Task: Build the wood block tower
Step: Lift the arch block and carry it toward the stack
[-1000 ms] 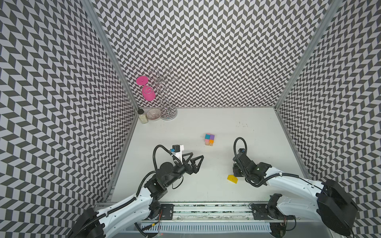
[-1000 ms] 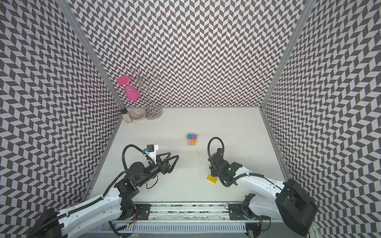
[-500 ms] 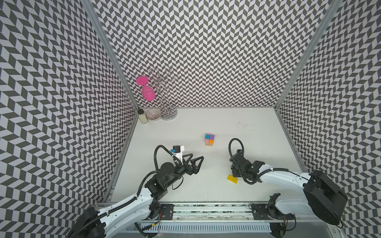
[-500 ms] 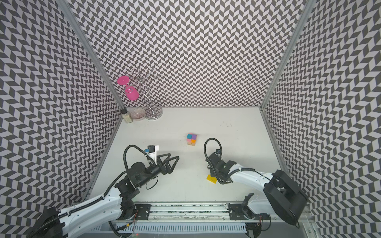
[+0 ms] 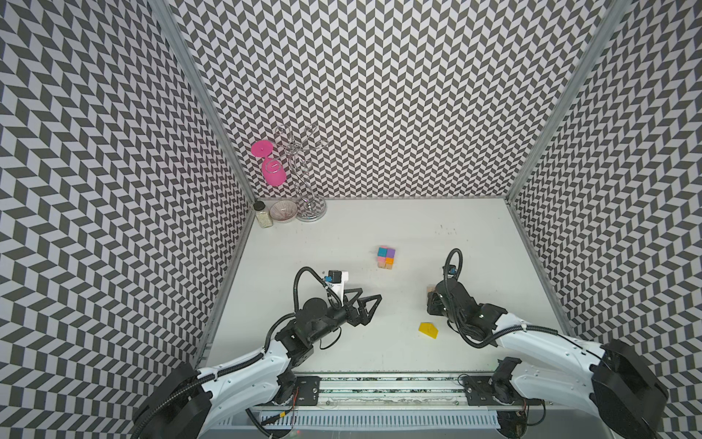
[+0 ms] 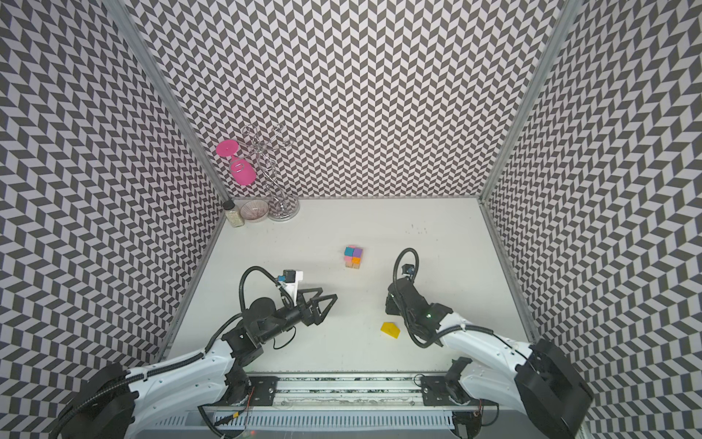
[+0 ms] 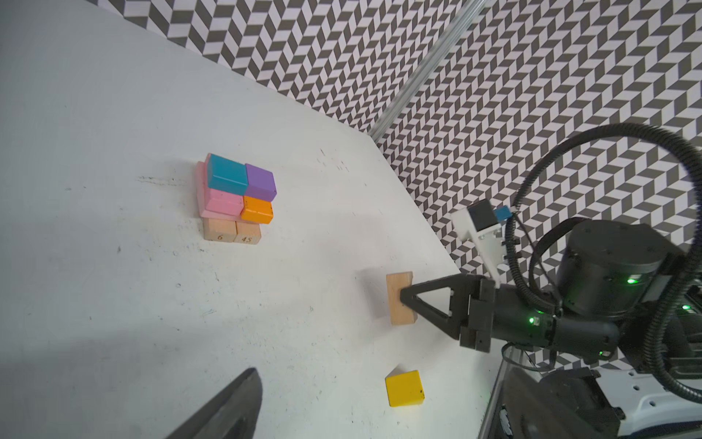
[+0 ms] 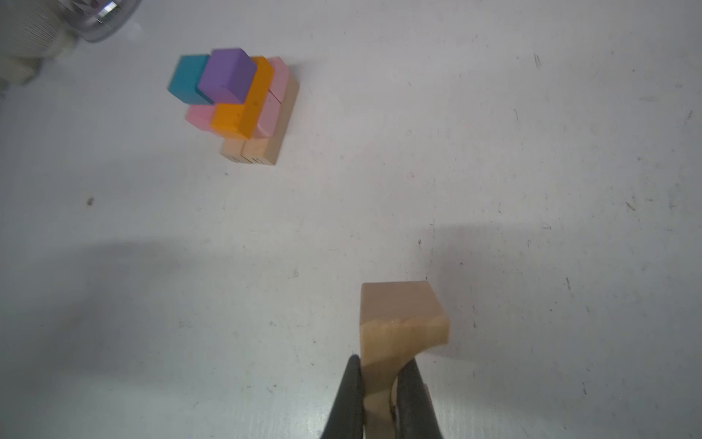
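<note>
A: Held piece: tan arch (image 8: pixel 399 323), near right of table (image 5: pixel 380 357), one leg pinched between closed jaws of right gripper (image 8: pixel 380 365); whether clear of the surface, not discernible.

B: And the tower (image 5: pixel 386 257)?

A: Mid-table, farther and leftward, well apart from the arch: tan base (image 7: pixel 231 232), pink slab (image 7: pixel 224 201), orange slab (image 7: pixel 258 209), teal cube (image 7: pixel 227 173), purple cube (image 7: pixel 260 181).

B: Advice for the carry?

A: Lift straight, keep level; single-leg grip, hence likely to pivot. Approach from above, lower gently, release only once seated.

B: Remainder?

A: Loose near front: yellow roof piece (image 5: pixel 428 329). Left of centre: left gripper (image 5: pixel 370 300), jaws spread, nothing held.
</note>
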### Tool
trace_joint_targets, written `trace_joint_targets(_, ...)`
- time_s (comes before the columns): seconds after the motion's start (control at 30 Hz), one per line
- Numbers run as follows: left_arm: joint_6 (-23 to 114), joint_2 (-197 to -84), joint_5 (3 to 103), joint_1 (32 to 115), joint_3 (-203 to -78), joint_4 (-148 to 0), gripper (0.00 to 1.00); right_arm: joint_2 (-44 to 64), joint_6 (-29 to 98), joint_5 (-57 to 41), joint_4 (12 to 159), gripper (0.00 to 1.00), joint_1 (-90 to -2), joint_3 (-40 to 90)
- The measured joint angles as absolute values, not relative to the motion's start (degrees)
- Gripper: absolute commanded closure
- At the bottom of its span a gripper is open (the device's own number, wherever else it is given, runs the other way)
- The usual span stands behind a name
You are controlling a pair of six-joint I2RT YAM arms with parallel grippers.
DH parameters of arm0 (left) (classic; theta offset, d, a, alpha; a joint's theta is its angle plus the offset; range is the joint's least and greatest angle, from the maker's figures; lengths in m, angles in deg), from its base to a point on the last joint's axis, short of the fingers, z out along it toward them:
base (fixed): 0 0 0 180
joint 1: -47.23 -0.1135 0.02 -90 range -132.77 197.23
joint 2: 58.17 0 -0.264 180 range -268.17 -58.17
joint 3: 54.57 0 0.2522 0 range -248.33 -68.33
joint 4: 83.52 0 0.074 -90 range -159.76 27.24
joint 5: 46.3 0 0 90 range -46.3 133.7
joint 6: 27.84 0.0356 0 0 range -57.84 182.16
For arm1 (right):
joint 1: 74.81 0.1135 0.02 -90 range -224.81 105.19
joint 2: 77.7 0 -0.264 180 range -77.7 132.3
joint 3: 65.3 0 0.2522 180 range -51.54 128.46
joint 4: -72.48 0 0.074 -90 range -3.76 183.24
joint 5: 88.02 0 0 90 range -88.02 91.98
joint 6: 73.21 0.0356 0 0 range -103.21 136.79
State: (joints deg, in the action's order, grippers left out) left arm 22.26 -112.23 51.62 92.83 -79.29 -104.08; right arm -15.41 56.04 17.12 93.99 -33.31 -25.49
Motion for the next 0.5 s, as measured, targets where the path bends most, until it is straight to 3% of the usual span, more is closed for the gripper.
trace_joint_targets(0.2,21.5,-116.6,53.6,92.5,-79.6,-105.6,0.00,-14.7,58.2,7.2,79.5,1.00,-35.9,-29.6)
trace_joint_targets(0.5,22.0,-109.6,48.1,87.1,-80.0,-99.2,0.00,6.7,61.9,-14.5,58.9,1.00,-35.6,-29.1)
